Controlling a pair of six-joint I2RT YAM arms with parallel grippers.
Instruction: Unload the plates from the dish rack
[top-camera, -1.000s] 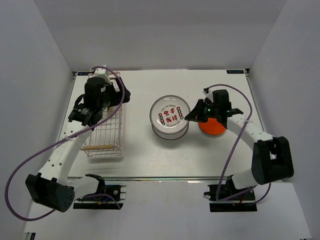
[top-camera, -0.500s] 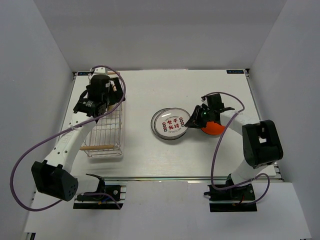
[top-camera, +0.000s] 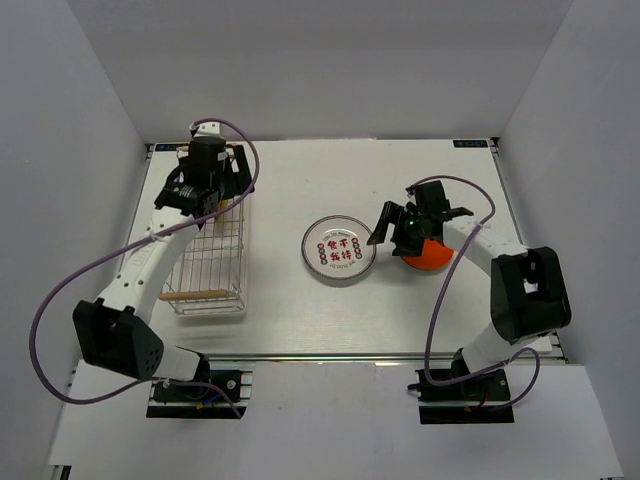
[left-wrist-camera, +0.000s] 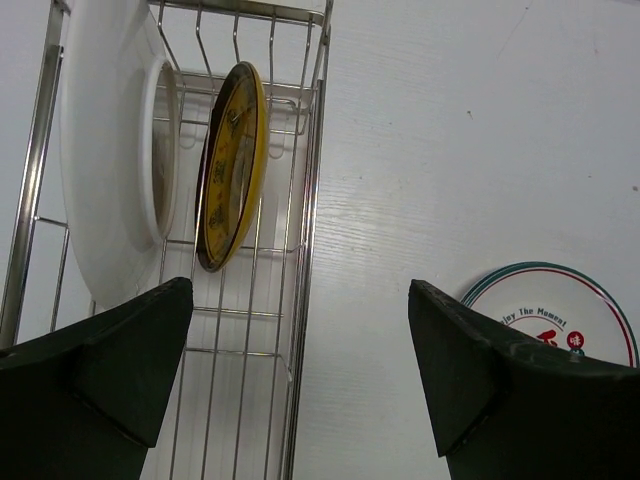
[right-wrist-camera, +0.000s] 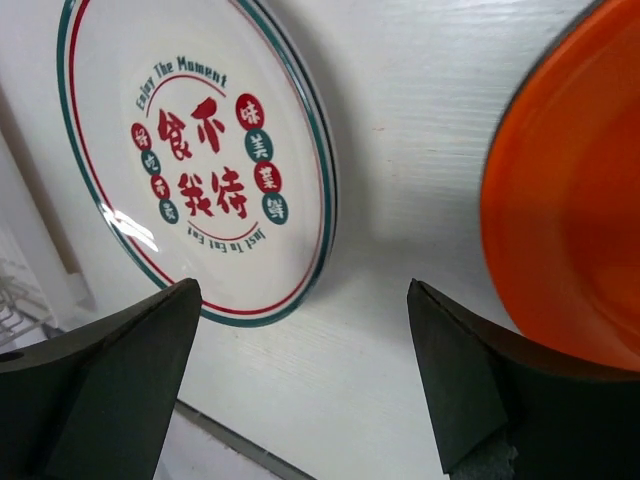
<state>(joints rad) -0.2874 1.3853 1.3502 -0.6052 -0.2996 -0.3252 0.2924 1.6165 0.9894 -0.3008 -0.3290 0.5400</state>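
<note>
At the left side of the bench (top-camera: 280, 320), dish rack (top-camera: 212, 270): rectangular silver wire grid, long axis running away from the arm bases, pale wooden rod handle (top-camera: 195, 294) at the near end. At its far end, standing on edge, faces turned across the rack: large glossy white plate (left-wrist-camera: 100, 170) and small yellow-brown plate (left-wrist-camera: 232, 160), just ahead of the left claw (left-wrist-camera: 300, 295), spread wide, empty. Right claw (right-wrist-camera: 303, 290) likewise wide and empty, over the gap between ringed plate (right-wrist-camera: 195, 160), flat, teal-red rim, red characters, and smooth orange-red plate (right-wrist-camera: 570, 210), also flat.
</note>
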